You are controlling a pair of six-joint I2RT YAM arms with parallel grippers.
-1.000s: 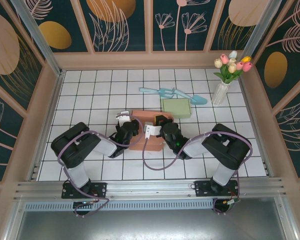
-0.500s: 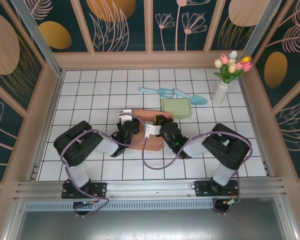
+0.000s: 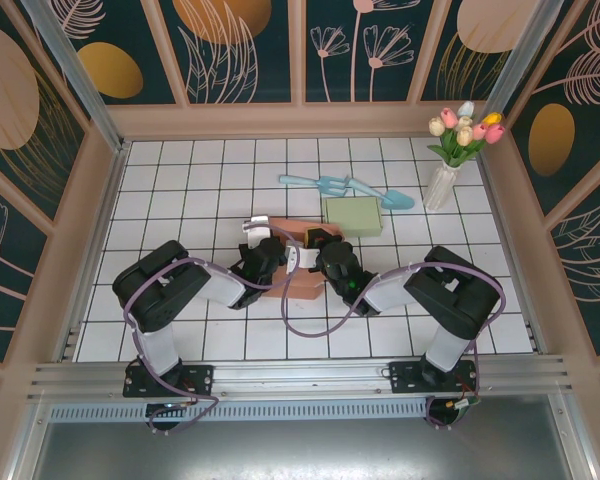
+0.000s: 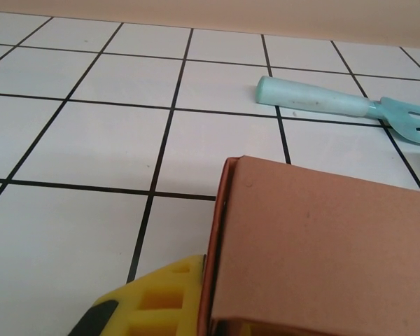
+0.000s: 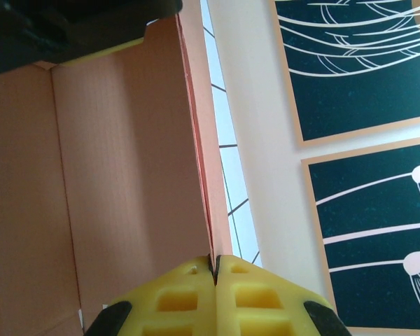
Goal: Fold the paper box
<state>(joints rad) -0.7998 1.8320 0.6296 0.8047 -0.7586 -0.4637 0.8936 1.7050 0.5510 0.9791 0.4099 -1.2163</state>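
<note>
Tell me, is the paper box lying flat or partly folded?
Partly folded: one wall of the paper box is raised off the tiles, its thin edge pinched in the right gripper.

Paper box (image 3: 292, 268) mid-table (image 3: 180, 190), just ahead of both arms. Left gripper (image 3: 261, 243) on its 9 o'clock wall, right gripper (image 3: 316, 243) on the 12 o'clock wall. Flat block (image 3: 353, 215) just beyond at 1 o'clock. Hand fork (image 3: 315, 182) and trowel (image 3: 383, 193) behind that, end to end. Vase (image 3: 441, 187) out at 2 o'clock.

One each: paper box (image 3: 305, 288), pad (image 3: 353, 215), fork (image 3: 305, 182), trowel (image 3: 385, 194), vase (image 3: 440, 187).
</note>
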